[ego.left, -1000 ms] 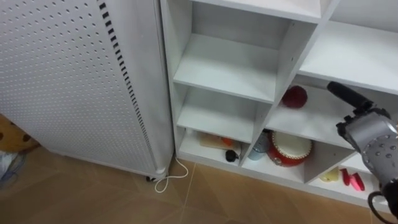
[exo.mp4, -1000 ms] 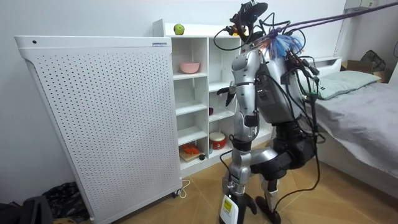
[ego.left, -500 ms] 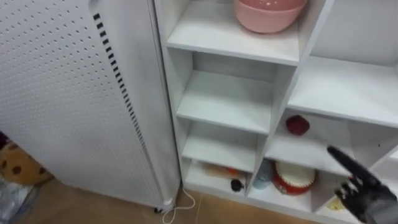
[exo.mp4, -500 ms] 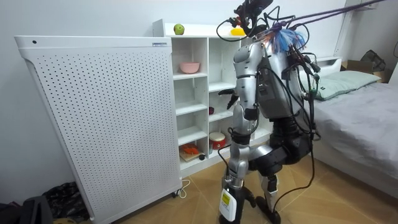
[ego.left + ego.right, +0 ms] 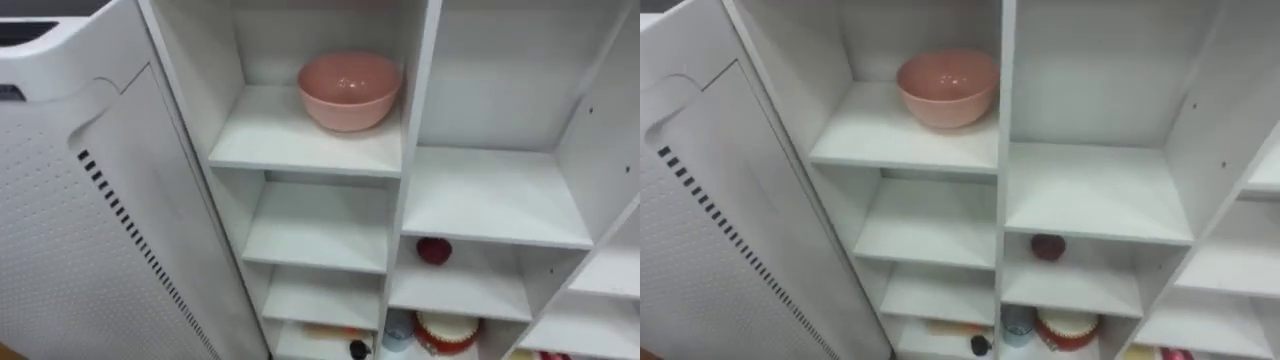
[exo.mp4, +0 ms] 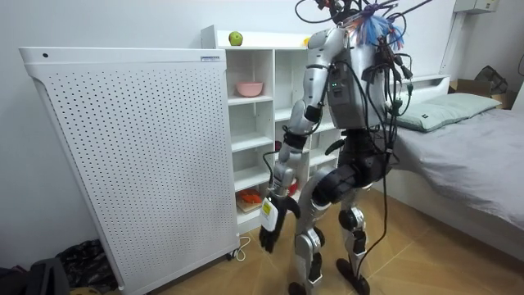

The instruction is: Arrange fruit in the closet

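Robot at the white closet, left hand hanging low, fully open — a red fruit on a middle shelf, a green apple on top.

1. No readable lettering is showing up anywhere on the closet in either eye view.
2. In the room view, a small dark label is sitting at the upper right corner of the perforated white panel, left of the frame's centre. Its print is coming through too small to make out.
3. At the left edge of the left eye view, a dark mark is peeking in on the panel's top. It is not reading as any letter or number.
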You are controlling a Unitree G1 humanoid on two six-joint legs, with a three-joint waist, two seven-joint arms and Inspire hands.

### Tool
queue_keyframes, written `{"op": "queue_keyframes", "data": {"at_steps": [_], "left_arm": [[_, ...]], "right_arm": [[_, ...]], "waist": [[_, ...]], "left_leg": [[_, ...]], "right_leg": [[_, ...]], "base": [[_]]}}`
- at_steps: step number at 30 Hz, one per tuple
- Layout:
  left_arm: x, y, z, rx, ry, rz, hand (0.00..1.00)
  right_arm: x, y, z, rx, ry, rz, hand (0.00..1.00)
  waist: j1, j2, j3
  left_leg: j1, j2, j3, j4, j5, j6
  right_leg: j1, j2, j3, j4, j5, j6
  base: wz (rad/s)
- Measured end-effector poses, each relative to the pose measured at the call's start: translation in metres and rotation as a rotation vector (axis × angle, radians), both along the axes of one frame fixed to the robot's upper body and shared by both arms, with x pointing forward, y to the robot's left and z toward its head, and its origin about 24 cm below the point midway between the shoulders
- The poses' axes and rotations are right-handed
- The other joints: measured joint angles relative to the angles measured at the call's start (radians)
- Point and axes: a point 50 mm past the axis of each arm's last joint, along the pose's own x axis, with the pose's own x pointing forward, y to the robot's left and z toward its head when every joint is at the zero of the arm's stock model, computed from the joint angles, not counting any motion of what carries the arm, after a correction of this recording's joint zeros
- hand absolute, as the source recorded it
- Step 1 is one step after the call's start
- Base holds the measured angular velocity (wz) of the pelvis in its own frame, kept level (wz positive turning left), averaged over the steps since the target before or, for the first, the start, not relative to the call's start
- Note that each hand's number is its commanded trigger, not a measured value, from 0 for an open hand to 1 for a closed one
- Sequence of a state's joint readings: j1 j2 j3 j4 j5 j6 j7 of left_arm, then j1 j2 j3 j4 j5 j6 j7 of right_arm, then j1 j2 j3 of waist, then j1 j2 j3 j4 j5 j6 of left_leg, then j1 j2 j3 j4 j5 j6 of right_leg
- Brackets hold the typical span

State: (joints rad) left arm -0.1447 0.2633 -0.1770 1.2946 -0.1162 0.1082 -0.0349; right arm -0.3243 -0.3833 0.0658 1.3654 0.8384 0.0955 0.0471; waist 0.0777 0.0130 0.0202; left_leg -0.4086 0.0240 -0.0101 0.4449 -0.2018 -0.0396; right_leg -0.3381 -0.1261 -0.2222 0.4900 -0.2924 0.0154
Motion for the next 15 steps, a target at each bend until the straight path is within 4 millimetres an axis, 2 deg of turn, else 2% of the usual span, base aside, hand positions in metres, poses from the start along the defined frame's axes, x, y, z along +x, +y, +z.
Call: {"op": "queue_keyframes", "data": {"at_steps": [1, 3, 4, 6, 7, 9, 10, 11, 13, 14, 15], "left_arm": [[-0.002, 0.001, 0.0, -0.001, 0.0, 0.012, 0.0], [-0.011, 0.004, -0.001, -0.004, -0.005, 0.059, 0.0], [-0.015, 0.005, -0.002, -0.003, 0.0, 0.064, 0.0], [-0.027, 0.008, -0.004, 0.001, 0.009, 0.087, 0.0], [-0.032, 0.008, -0.005, 0.001, 0.012, 0.094, 0.0], [-0.044, 0.004, -0.008, -0.014, 0.017, 0.106, 0.0], [-0.047, 0.002, -0.008, -0.018, 0.017, 0.106, 0.0], [-0.052, 0.001, -0.01, -0.023, 0.018, 0.108, 0.0], [-0.057, 0.001, -0.01, -0.028, 0.007, 0.139, 0.0], [-0.059, 0.0, -0.01, -0.03, 0.003, 0.157, 0.0], [-0.06, -0.003, -0.011, -0.028, 0.001, 0.159, 0.0]], "right_arm": [[-0.009, 0.001, -0.005, 0.005, 0.024, 0.004, 0.0], [-0.045, 0.007, -0.023, 0.038, 0.113, 0.015, 0.0], [-0.054, 0.009, -0.027, 0.044, 0.137, 0.021, 0.0], [-0.089, 0.019, -0.041, 0.091, 0.217, 0.015, 0.0], [-0.097, 0.022, -0.044, 0.105, 0.23, 0.003, 0.0], [-0.123, 0.03, -0.051, 0.144, 0.271, -0.027, 0.0], [-0.13, 0.031, -0.052, 0.149, 0.282, -0.029, 0.0], [-0.14, 0.034, -0.055, 0.159, 0.301, -0.034, 0.0], [-0.15, 0.038, -0.057, 0.171, 0.322, -0.04, 0.0], [-0.157, 0.039, -0.058, 0.174, 0.337, -0.045, 0.0], [-0.161, 0.039, -0.058, 0.167, 0.351, -0.033, 0.0]], "waist": [[-0.003, -0.001, -0.0051], [-0.016, -0.014, -0.0169], [-0.019, -0.018, -0.0192], [-0.043, -0.032, -0.0282], [-0.051, -0.035, -0.0293], [-0.062, -0.037, -0.0288], [-0.068, -0.035, -0.0276], [-0.071, -0.034, -0.0239], [-0.073, -0.027, -0.0191], [-0.073, -0.026, -0.0192], [-0.075, -0.019, -0.0149]], "left_leg": [[0.022, 0.0, 0.001, -0.016, 0.002, 0.0], [0.119, 0.0, 0.025, -0.075, 0.007, 0.0], [0.141, 0.0, 0.03, -0.087, 0.007, 0.0], [0.22, -0.001, 0.043, -0.124, 0.007, 0.0], [0.238, -0.001, 0.048, -0.133, 0.007, 0.0], [0.305, 0.0, 0.064, -0.166, 0.007, 0.0], [0.323, 0.0, 0.065, -0.177, 0.007, 0.0], [0.357, 0.0, 0.071, -0.194, 0.007, 0.0], [0.395, 0.0, 0.088, -0.217, 0.007, 0.0], [0.407, 0.0, 0.092, -0.225, 0.007, 0.0], [0.415, 0.0, 0.096, -0.228, 0.007, 0.0]], "right_leg": [[0.024, 0.001, -0.004, -0.018, 0.002, 0.002], [0.121, 0.003, -0.013, -0.083, 0.005, 0.008], [0.145, 0.005, -0.015, -0.101, 0.006, 0.01], [0.244, 0.01, -0.034, -0.168, 0.012, 0.019], [0.268, 0.012, -0.039, -0.183, 0.015, 0.021], [0.346, 0.02, -0.04, -0.247, 0.035, 0.027], [0.365, 0.022, -0.041, -0.264, 0.04, 0.028], [0.399, 0.023, -0.041, -0.284, 0.045, 0.032], [0.424, 0.024, -0.033, -0.295, 0.046, 0.032], [0.431, 0.025, -0.028, -0.3, 0.048, 0.033], [0.437, 0.024, -0.025, -0.303, 0.052, 0.034]], "base": [[0.1], [0.08], [0.06], [0.15], [0.11], [-0.08], [-0.13], [-0.16], [-0.19], [-0.14], [-0.11]]}}
